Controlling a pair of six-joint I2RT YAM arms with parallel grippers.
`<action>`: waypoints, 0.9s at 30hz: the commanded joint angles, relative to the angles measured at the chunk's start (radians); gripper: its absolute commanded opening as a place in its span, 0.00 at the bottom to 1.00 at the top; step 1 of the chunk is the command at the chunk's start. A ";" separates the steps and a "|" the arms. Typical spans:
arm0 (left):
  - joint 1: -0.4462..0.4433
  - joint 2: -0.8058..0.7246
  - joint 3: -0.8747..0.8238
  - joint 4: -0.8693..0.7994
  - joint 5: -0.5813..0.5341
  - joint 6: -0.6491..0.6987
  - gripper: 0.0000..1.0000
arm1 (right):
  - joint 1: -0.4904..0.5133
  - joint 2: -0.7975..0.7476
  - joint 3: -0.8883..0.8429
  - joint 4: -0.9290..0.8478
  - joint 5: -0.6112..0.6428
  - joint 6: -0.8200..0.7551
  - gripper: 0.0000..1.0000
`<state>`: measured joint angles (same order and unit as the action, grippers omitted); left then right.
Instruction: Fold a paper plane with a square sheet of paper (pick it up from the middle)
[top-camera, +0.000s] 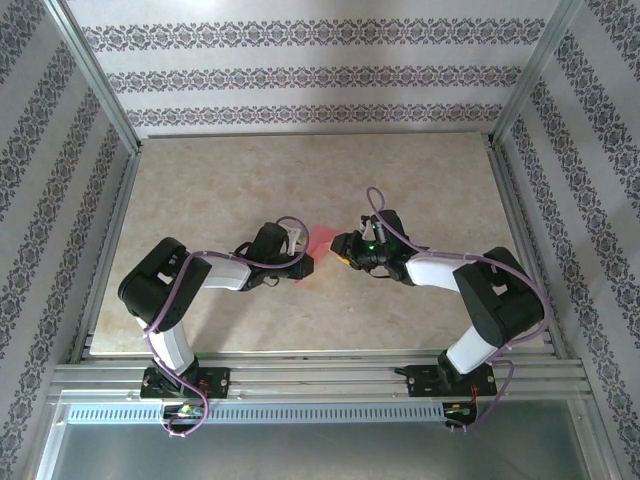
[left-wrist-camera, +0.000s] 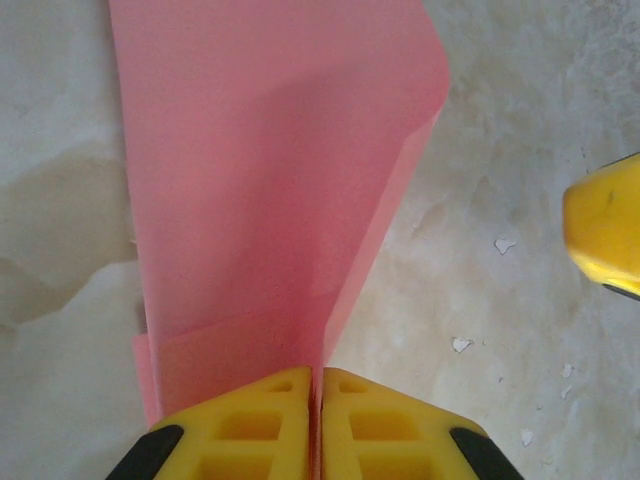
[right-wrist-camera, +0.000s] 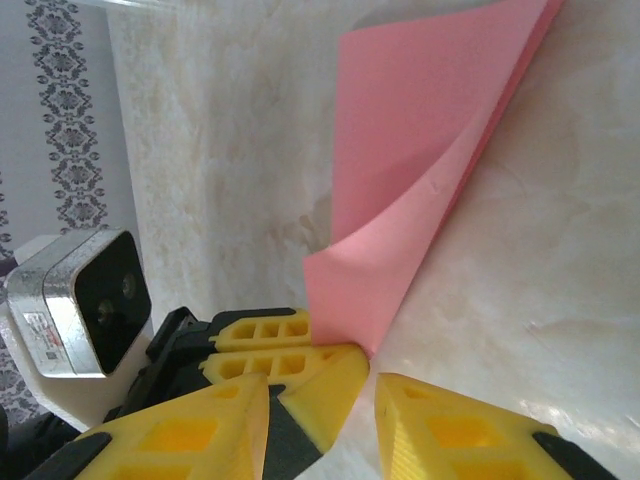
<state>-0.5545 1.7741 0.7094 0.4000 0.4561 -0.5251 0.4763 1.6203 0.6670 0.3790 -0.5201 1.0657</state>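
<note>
The square sheet of paper (top-camera: 322, 240) is pink-red and folded over on itself, lying mid-table between both arms. My left gripper (top-camera: 303, 264) is shut on its near edge. In the left wrist view the yellow jaws (left-wrist-camera: 317, 385) pinch the crease, and the paper (left-wrist-camera: 270, 180) runs away from them with one flap standing up. My right gripper (top-camera: 345, 250) is open just beside it. In the right wrist view its jaws (right-wrist-camera: 322, 390) straddle the left gripper's fingers (right-wrist-camera: 260, 345), which clamp the corner of the curled paper (right-wrist-camera: 430, 150). One right finger (left-wrist-camera: 605, 235) shows in the left wrist view.
The beige marbled tabletop (top-camera: 300, 170) is ringed by a metal frame and patterned walls. Small white flecks (left-wrist-camera: 505, 244) lie on the surface near the paper. The left wrist's camera block (right-wrist-camera: 75, 300) sits close to my right fingers.
</note>
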 joint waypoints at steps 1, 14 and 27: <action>0.013 -0.008 0.009 -0.022 0.036 -0.042 0.12 | 0.007 0.030 0.039 0.017 -0.018 -0.024 0.35; 0.023 -0.067 -0.018 -0.063 0.175 0.227 0.11 | -0.087 -0.041 0.210 -0.336 0.084 -0.636 0.72; 0.084 -0.076 -0.044 -0.074 0.300 0.433 0.12 | -0.117 0.032 0.393 -0.564 -0.310 -1.319 0.81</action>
<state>-0.4892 1.7138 0.6785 0.3534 0.7040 -0.1772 0.3569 1.6337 0.9844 -0.0647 -0.6910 -0.0525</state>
